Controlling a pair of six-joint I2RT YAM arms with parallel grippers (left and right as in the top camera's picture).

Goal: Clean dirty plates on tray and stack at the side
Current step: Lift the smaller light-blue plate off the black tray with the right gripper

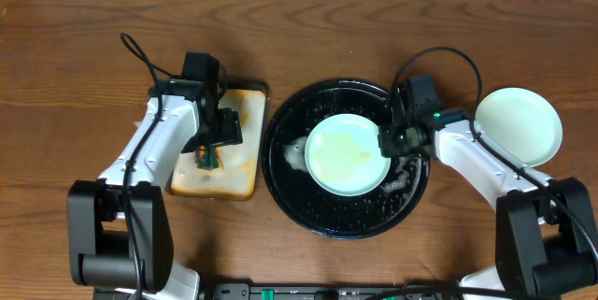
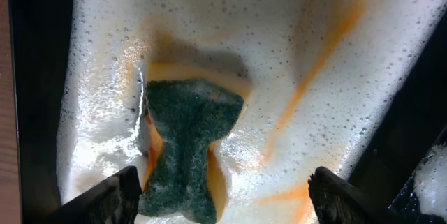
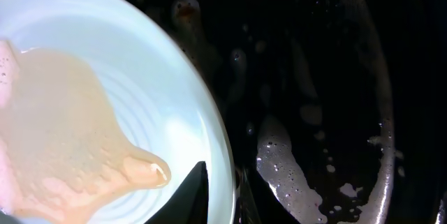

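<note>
Left wrist view: open left tool (image 2: pixel 223 195) straddles green hourglass sponge (image 2: pixel 185 147); close on its waist; right tool (image 1: pixel 391 141) pinches mint-blue round plate (image 1: pixel 341 155).

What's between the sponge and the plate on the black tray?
Overhead view: nothing loose between sponge and plate, just the stained tray's foamy floor and the black tray's wet rim.

Overhead: fixed above the table (image 1: pixel 308 1), facing straight down, distant; whole workspace in frame.
Left wrist: faces down, very near, filled by the foamy rectangular tray (image 2: pixel 314 56) and green sponge (image 2: pixel 185 147); both appear small at overhead's left.
Right wrist: faces down, close on a mint plate (image 3: pixel 105 15) and black tray (image 3: pixel 314 77); overhead's centre.
</note>
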